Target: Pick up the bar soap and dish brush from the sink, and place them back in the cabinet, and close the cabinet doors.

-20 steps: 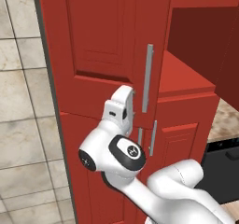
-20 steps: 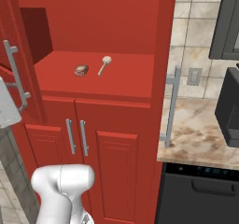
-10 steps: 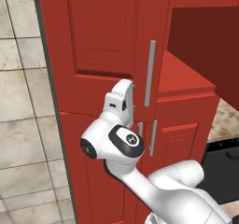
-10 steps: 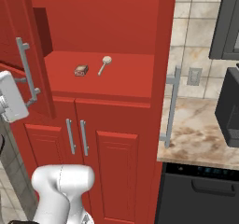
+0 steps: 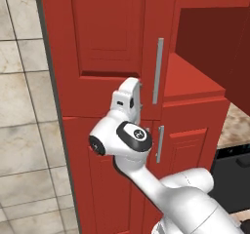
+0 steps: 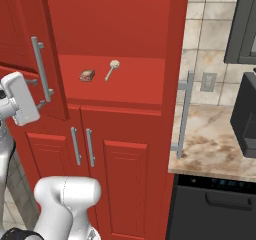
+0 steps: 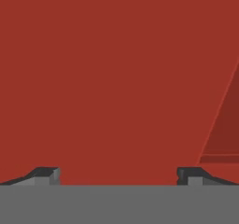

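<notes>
Soap: we see the soap (image 6: pixel 87 75) lying flat on the open red shelf (image 6: pixel 125 91), at about 10 o'clock in the right base view; it is already where the task wants it, and we judge it needs no more handling.
Brush: the brush (image 6: pixel 112 69) lies just beside the soap, toward 3 o'clock of it, apart from it, round pale head toward the back of the shelf; it too looks put away.
Cabinet: the cabinet (image 6: pixel 177 44) stands with both tall doors swung out, which is why the shelf and its two things are in plain sight.
Left door: the left door (image 5: pixel 105 48) hangs partly open, its long silver handle (image 5: pixel 157 71) at 12 o'clock above the wrist in the left base view.
Right door: the right door (image 6: pixel 181 115) shows edge-on at 3 o'clock in the right base view, bar handle facing the counter (image 6: pixel 215 151); we judge it is not yet shut.
Gripper: our gripper (image 7: pixel 118 175) has its tips set wide apart with nothing between them; the hand view looks straight at flat red panel very close ahead.
Why open and empty: we read this as a push, not a grasp; a spread, bare hand near the left door's face suits swinging it closed.
Contact: we cannot tell whether the tips touch the panel or sit just off it.
Stage: both items stowed, door closing in hand, we judge.
Risk: pushing near the hinge side would give poor leverage; the handle could catch the wrist.
</notes>
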{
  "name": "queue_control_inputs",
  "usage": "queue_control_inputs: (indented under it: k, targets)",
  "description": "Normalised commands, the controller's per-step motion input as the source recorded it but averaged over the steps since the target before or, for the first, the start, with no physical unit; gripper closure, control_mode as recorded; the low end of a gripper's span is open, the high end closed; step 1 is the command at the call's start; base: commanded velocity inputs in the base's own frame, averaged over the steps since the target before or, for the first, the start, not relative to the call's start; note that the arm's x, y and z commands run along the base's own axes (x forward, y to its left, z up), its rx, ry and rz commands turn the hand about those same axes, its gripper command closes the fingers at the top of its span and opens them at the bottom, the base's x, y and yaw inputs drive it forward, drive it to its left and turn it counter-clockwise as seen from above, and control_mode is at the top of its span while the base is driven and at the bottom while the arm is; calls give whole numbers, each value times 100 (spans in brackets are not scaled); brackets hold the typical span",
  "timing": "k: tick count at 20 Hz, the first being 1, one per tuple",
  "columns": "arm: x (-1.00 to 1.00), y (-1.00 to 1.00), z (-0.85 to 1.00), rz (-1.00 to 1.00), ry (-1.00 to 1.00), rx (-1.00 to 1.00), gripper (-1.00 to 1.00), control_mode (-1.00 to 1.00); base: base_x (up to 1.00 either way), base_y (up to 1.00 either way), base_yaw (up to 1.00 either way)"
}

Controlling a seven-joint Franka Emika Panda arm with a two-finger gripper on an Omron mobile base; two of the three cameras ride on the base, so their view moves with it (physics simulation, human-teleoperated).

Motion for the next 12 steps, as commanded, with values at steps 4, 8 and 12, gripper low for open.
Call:
queue_control_inputs:
  k: [4,8,12]
  targets:
    - [47,-20,-11,2,-3,0,-100,-100,0,0,0]
    - [45,-25,-7,5,-1,0,-100,-100,0,0,0]
    - [41,-27,0,8,0,0,-100,-100,0,0,0]
